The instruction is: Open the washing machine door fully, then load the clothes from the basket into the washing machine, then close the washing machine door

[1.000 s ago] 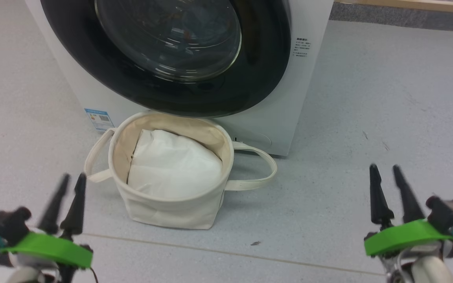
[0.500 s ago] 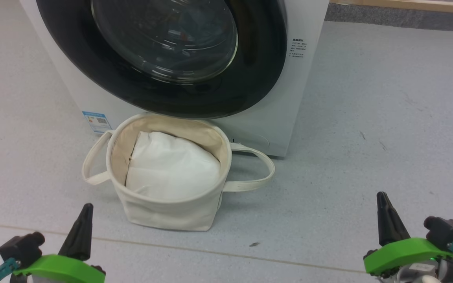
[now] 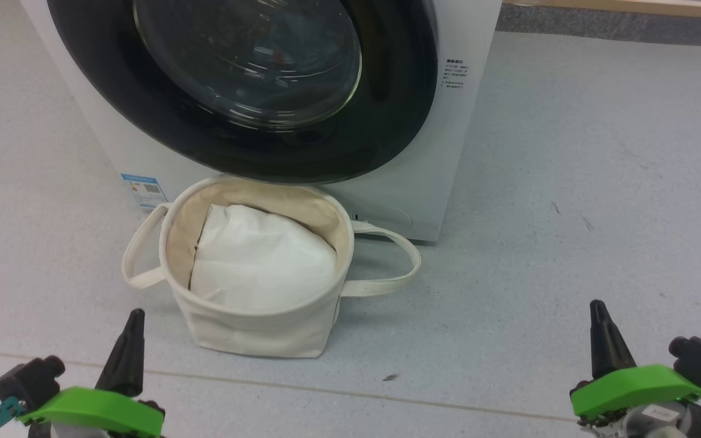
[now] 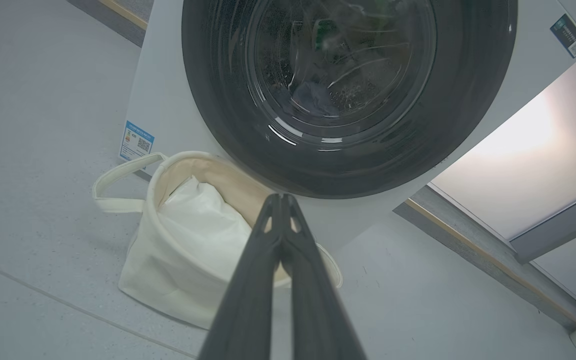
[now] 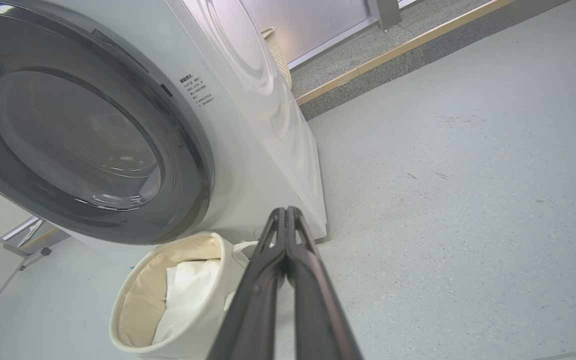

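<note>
The door (image 3: 241, 73) is sitting shut against the washer (image 3: 448, 152), its black rim lying flush on the white front and its glass bowl catching reflections. In the left wrist view a dim bluish shape (image 4: 313, 100) is showing through the glass, but what it is cannot be told. The basket (image 3: 253, 331) is standing upright on the floor (image 3: 569, 182) just in front of the washer, below the door's lower edge, with its two loop handles drooping out to either side. A white cloth (image 3: 259, 267) is filling it, bulging up near the rim. The left fingers (image 3: 126, 359) are pointing up at the lower left of the head view, clenched together and grasping nothing, near the basket but apart from it. The right fingers (image 3: 606, 347) are rising at the lower right, likewise clenched on nothing, well apart from the basket. A blue label (image 3: 142, 190) is showing on the washer's lower corner, just behind one handle
</note>
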